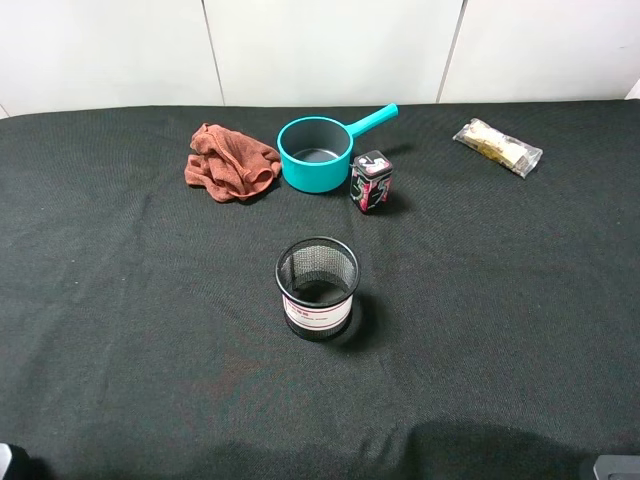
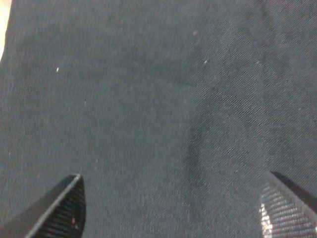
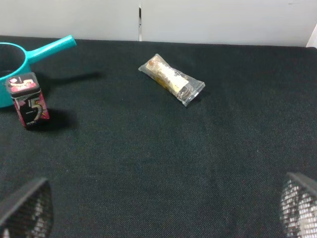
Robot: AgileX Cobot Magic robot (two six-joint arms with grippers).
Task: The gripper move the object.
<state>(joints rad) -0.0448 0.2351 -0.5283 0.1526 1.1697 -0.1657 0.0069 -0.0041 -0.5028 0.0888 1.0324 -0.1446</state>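
Note:
A black mesh cup (image 1: 317,287) stands upright in the middle of the black cloth-covered table (image 1: 120,300). A teal saucepan (image 1: 318,152) sits at the back, with a small dark gum box (image 1: 371,181) beside it and a crumpled rust-red cloth (image 1: 231,160) on its left. A clear snack packet (image 1: 497,146) lies at the back right. The right wrist view shows the packet (image 3: 172,79), the box (image 3: 29,99) and the pan handle (image 3: 49,48). My left gripper (image 2: 171,198) is open over bare cloth. My right gripper (image 3: 166,208) is open and empty, well short of the packet.
A white wall (image 1: 330,50) runs behind the table's back edge. Only the tips of both arms show at the bottom corners of the exterior high view, the left (image 1: 8,462) and the right (image 1: 615,467).

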